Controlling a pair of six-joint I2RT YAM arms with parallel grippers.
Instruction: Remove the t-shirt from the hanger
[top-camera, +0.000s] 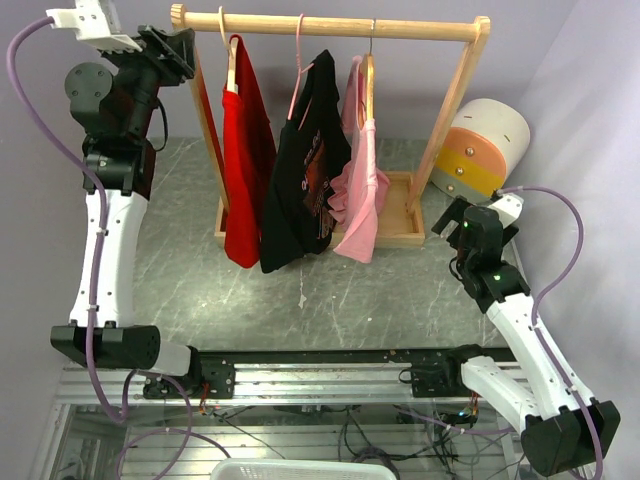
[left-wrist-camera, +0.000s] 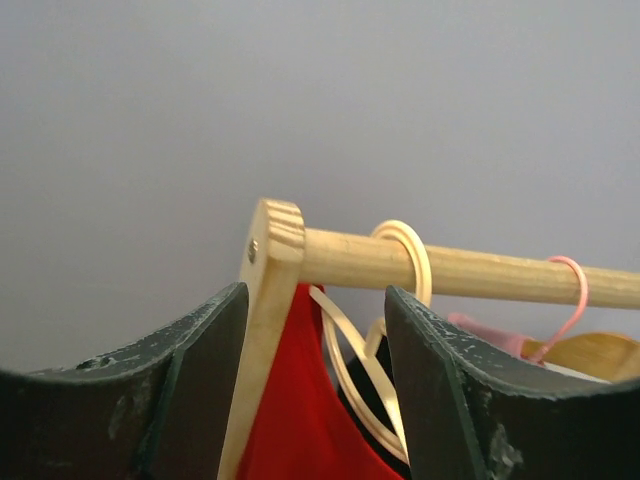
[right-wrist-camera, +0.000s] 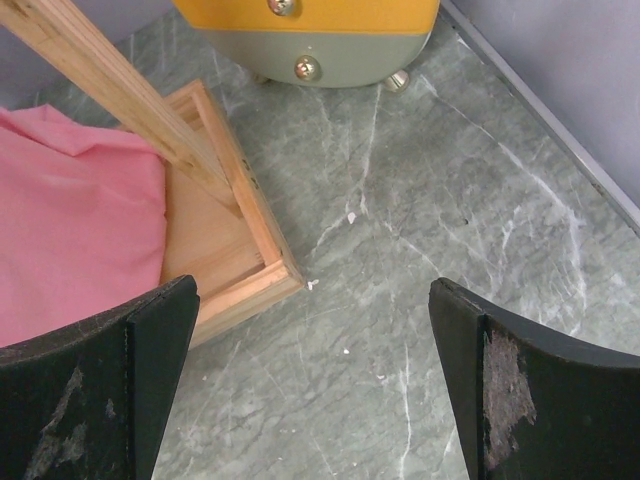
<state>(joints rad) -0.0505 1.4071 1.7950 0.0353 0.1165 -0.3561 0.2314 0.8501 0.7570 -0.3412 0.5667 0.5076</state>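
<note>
Top external view: the left gripper (top-camera: 180, 52), fingers parted and clamping nothing, is raised beside the left end of the rack rail (top-camera: 330, 25). The red t-shirt (top-camera: 245, 160) hangs on its wooden hanger (top-camera: 230, 62) just to the gripper's right and below it. The right gripper (top-camera: 450, 215), fingers wide apart and empty, sits low over the table (top-camera: 330, 290), to the right of the pink t-shirt (top-camera: 360, 200). Left wrist view: the rack post (left-wrist-camera: 262, 300) stands in the gap between the fingers, with the red t-shirt just beyond it. Right wrist view: the spread fingers frame the table, while the rack base (right-wrist-camera: 250, 220) and pink t-shirt lie ahead on the left.
</note>
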